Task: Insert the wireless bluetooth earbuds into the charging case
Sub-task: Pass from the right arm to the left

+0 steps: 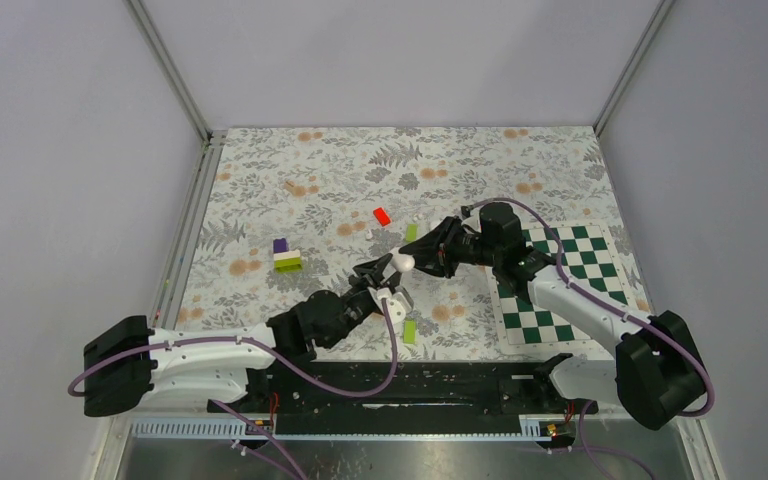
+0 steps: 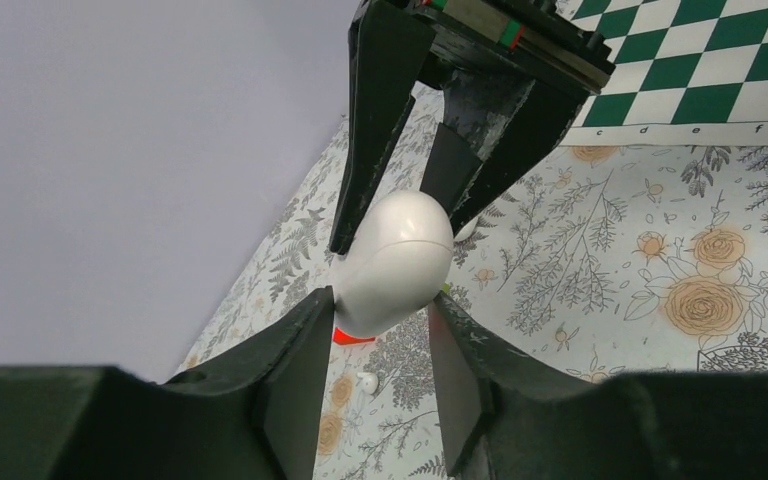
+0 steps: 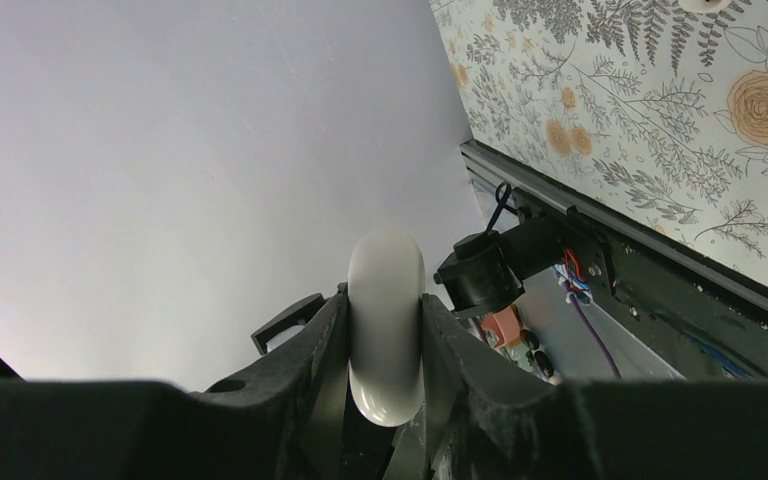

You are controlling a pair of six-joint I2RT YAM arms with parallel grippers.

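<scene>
Charging case [image 1: 403, 262] gripped in left hand [image 1: 391, 277], right hand [image 1: 418, 260]

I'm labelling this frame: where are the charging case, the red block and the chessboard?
charging case [image 2: 400, 265], left wrist view, its glossy white body just below the seam.
red block [image 1: 382, 215], top view, its upper face.
chessboard [image 1: 590, 250], top view, bare squares near its far edge.

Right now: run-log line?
right tool: shut on charging case | left tool: flanks case, grip unclear | case: off table, lid closed | earbud: on table
</scene>
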